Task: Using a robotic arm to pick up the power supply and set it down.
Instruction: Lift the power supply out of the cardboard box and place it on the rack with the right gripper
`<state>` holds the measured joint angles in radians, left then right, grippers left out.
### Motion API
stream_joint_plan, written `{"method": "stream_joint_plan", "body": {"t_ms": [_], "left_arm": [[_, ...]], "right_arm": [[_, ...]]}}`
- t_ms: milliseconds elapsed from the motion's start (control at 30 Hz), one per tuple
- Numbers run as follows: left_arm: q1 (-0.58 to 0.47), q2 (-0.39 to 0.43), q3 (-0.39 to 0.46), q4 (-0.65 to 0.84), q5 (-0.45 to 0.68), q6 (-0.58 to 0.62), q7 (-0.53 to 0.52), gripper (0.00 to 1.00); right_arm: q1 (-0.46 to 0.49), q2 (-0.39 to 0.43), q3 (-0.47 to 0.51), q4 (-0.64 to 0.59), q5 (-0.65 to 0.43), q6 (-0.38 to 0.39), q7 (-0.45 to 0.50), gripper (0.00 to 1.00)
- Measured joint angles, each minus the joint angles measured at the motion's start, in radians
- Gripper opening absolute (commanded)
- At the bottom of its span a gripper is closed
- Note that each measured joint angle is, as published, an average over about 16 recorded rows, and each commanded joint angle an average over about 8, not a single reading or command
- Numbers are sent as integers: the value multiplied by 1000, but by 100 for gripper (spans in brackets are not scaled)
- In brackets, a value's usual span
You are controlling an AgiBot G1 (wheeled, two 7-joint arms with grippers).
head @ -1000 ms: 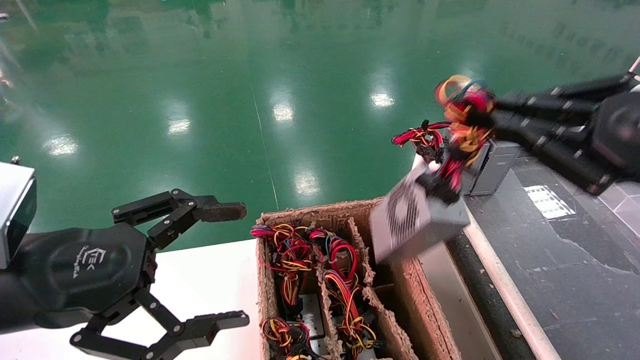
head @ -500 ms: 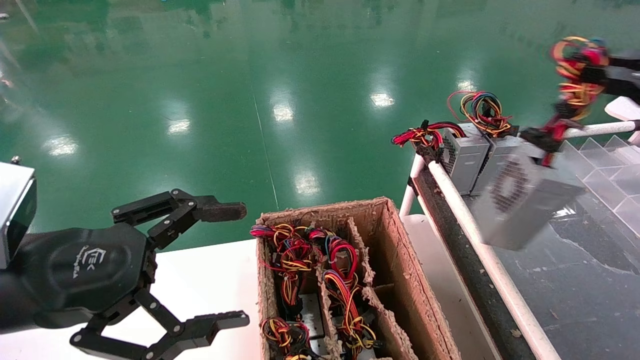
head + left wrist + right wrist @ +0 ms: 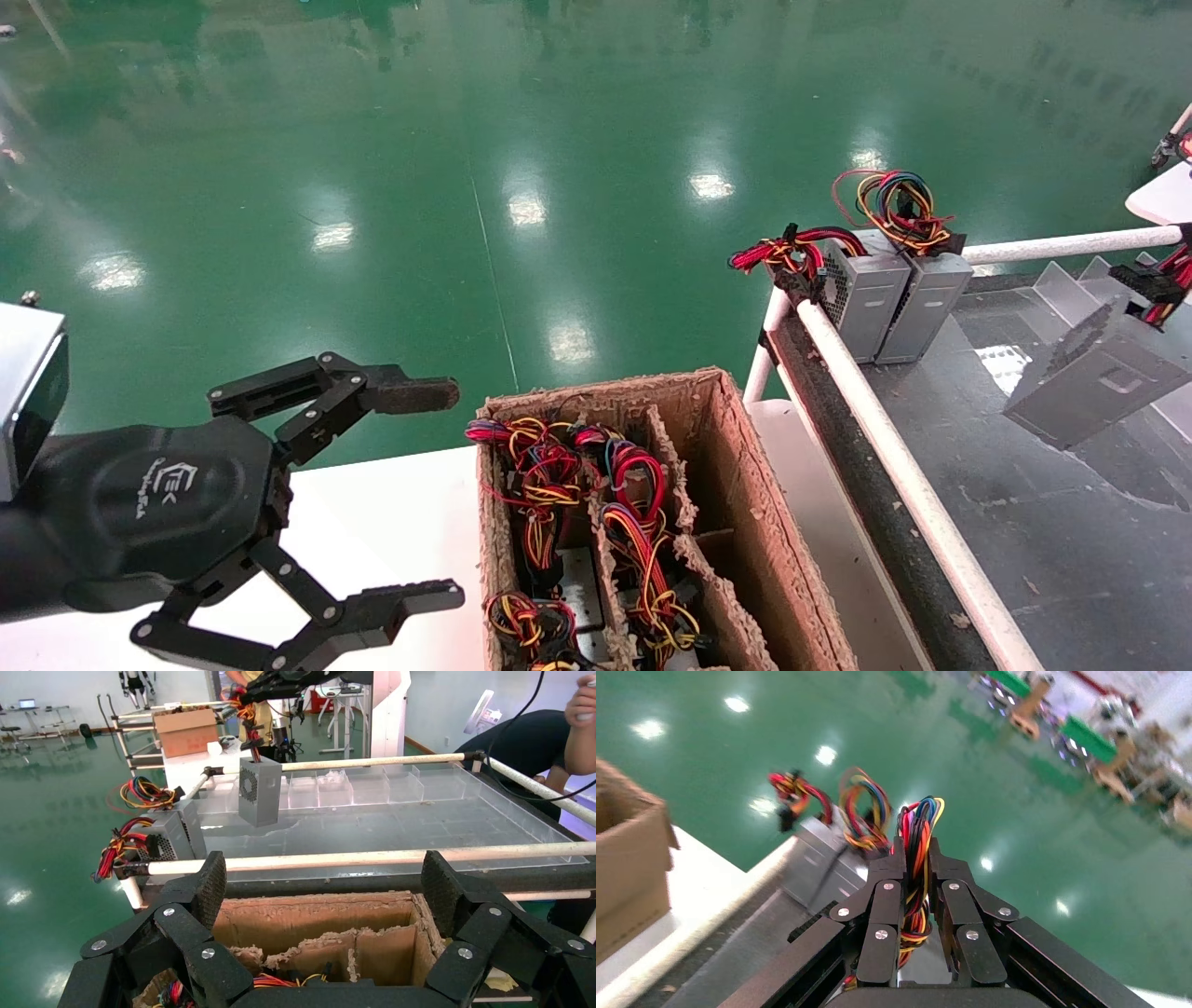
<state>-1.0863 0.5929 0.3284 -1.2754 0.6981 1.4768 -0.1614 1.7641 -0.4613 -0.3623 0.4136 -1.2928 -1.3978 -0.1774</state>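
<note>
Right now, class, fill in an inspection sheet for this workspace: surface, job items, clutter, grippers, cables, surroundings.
Surface: dark conveyor table with white rails.
Job's things: power supply hanging tilted above the table, held by its wire bundle.
Clutter: two parked units at the table's far corner; cardboard box with more wired units.
Grippers: right gripper shut on the wires; left gripper open, idle beside the box.
Cables: red, yellow and black, bundled.
Surroundings: green floor; a person in the left wrist view.
</note>
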Motion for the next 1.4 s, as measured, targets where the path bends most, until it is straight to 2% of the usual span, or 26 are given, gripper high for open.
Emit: {"method": "stream_joint_plan", "body": {"t_ms": [400,600,867,1400], "left_arm": [[0,0,0,0,0,0,0,100],[0,0,0,0,0,0,0,100],[0,0,1,0,0,0,0,100],[0,0,1,0,-1,0,1,100]], "right_arm": [[127,-113,-58,-201,-135,216,-64,0],[161,-174,-81,-264,-177,293,-89,0],[188,-243,-102,-322,-209,339,-118,0],[206,-352,-115,-376,-227,376,-160,0]]}}
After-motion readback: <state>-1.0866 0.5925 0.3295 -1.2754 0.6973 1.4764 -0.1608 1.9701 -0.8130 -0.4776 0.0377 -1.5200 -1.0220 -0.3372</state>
